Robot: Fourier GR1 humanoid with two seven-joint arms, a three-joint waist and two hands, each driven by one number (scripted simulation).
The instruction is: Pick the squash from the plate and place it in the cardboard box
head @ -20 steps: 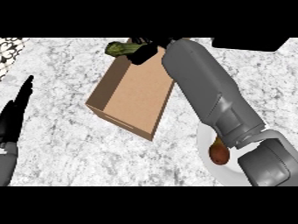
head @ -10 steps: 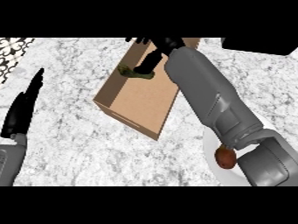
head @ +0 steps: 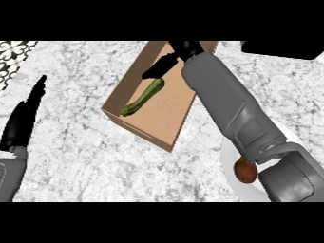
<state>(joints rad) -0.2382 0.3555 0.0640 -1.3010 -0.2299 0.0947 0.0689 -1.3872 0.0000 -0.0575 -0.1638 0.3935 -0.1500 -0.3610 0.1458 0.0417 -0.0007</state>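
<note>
The squash (head: 142,98), long and green, lies slantwise inside the cardboard box (head: 166,124), near its left wall. My right hand (head: 173,58) hangs over the box's far end, at the top of the head view. Its fingers (head: 157,69) stretch out toward the squash's upper tip and do not curl round it. I cannot tell whether they touch it. My right forearm crosses the box's right side. The white plate (head: 229,157) shows at the lower right, partly hidden by that arm. My left hand (head: 23,121) rests open at the left edge, fingers up.
A small brown object (head: 245,171) sits on the plate beside my right elbow. A black block (head: 285,48) lies at the far right corner of the marble counter (head: 87,156). A patterned surface (head: 0,61) borders the counter at the upper left.
The squash was pinched in my right hand above the box's far edge; now it lies in the box and the fingers have opened. The left hand has barely moved.
</note>
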